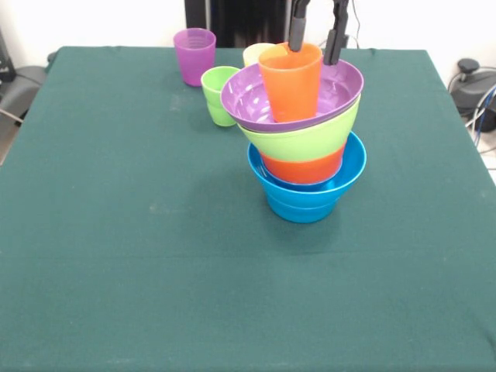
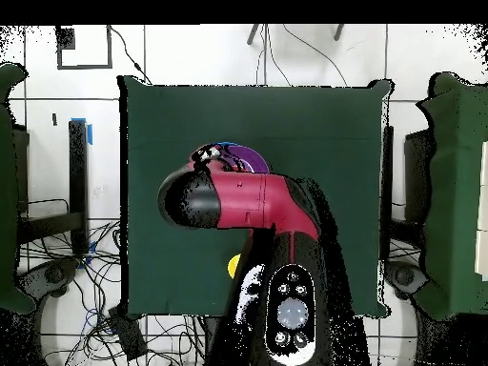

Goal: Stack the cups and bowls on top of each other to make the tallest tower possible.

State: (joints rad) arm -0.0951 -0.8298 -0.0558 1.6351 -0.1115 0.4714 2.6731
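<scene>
The tower (image 1: pixel 304 147) stands right of the table's middle. From the bottom up it is a blue bowl (image 1: pixel 304 203), an orange bowl (image 1: pixel 302 167), a lime green bowl (image 1: pixel 298 141) and a tilted purple bowl (image 1: pixel 341 87). An orange cup (image 1: pixel 291 81) stands upright in the purple bowl. My gripper (image 1: pixel 314 53) hangs over the cup with its fingers (image 1: pixel 334 39) spread at the cup's rim, open. In the overhead view the arm (image 2: pixel 250 202) hides most of the tower; only parts of the purple bowl and the blue bowl's edge (image 2: pixel 250 155) show.
A purple cup (image 1: pixel 194 56) and a green cup (image 1: pixel 218 94) stand at the far left of the tower. A yellow cup (image 1: pixel 254 53) shows partly behind the purple bowl and also in the overhead view (image 2: pixel 233 266). The green cloth (image 1: pixel 155 256) covers the table.
</scene>
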